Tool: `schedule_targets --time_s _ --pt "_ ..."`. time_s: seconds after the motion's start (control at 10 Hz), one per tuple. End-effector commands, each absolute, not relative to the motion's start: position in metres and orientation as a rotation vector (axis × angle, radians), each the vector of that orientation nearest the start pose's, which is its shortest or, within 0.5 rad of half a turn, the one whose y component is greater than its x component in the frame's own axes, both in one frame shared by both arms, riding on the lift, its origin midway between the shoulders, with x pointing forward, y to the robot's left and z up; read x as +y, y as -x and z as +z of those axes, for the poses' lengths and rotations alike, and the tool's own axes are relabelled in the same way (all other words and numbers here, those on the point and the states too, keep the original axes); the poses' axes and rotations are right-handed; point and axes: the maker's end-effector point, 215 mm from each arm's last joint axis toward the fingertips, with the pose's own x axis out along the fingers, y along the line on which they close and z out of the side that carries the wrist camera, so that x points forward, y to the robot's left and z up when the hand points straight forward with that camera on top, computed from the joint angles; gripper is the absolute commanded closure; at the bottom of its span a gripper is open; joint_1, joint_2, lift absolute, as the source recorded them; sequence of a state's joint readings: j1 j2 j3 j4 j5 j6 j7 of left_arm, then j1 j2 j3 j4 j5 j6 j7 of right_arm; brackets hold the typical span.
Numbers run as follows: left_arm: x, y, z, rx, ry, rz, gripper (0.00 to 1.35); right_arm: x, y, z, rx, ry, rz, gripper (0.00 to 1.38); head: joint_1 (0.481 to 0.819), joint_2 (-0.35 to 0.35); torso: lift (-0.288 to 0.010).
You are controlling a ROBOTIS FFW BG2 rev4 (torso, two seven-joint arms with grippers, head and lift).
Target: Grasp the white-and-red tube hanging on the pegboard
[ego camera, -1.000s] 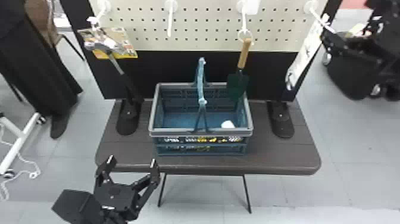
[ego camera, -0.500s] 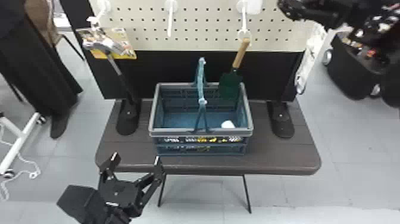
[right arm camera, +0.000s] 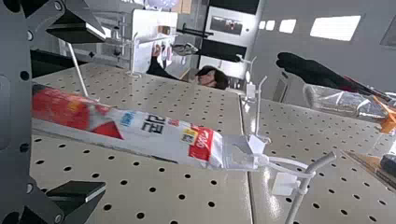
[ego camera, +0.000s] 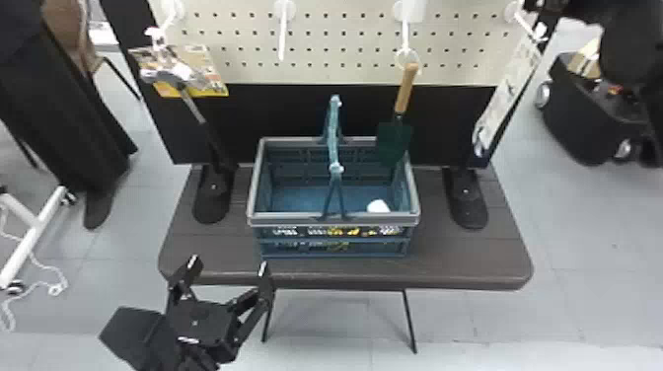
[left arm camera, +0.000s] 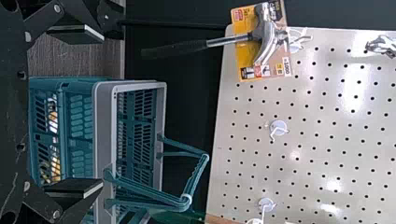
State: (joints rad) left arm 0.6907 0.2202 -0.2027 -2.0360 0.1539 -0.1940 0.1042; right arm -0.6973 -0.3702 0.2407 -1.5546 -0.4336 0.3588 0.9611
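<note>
At the top right of the head view is my right gripper, by the pegboard's right edge. In the right wrist view the white-and-red tube hangs from a hook by a clear tab. My right gripper is open there, one finger on either side of the tube's red end, with gaps between fingers and tube. My left gripper stands open and empty before the table's front edge; in the left wrist view the left gripper has the basket beyond its parted fingers.
A blue basket with a raised handle stands mid-table. Above its right rear hangs a trowel. A hammer hangs at the left, a white package at the right. Bare hooks stick out from the pegboard.
My right arm has risen and swung in toward the pegboard, then shifted back a little to the right. The trowel has swung on its hook. My left gripper has moved slightly right.
</note>
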Motion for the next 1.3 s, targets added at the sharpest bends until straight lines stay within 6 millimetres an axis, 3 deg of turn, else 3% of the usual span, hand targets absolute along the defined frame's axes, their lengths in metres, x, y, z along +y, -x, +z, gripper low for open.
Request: schedule_targets --time_s 0.0,0.1,0.2,0.5,1.2 --pt "0.1614 -0.3653 -0.3774 0.084 0.100 -0.161 0.21 -0.0672 -0.6092 -0.0338 -0.168 0.192 1.201 0.19 0.819 0.008 -0.100" --pt "0.1617 -0.3644 -0.3785 0.087 0.101 -0.158 0.21 -0.0681 -0.6075 -0.0282 -0.168 0.202 1.205 0.34 0.819 0.008 -0.100" --pt "0.1627 -0.3638 -0.3789 0.087 0.101 -0.157 0.21 -0.0707 -0.6084 -0.0287 -0.152 0.220 1.195 0.67 0.819 0.008 -0.100" --pt "0.1624 -0.3625 -0.3798 0.090 0.104 -0.158 0.21 -0.0744 -0.6091 -0.0308 -0.129 0.231 1.187 1.25 0.819 0.008 -0.100" --pt "0.1621 -0.3622 -0.3810 0.094 0.103 -0.159 0.21 -0.0754 -0.6092 -0.0302 -0.138 0.234 1.182 1.26 0.819 0.008 -0.100"
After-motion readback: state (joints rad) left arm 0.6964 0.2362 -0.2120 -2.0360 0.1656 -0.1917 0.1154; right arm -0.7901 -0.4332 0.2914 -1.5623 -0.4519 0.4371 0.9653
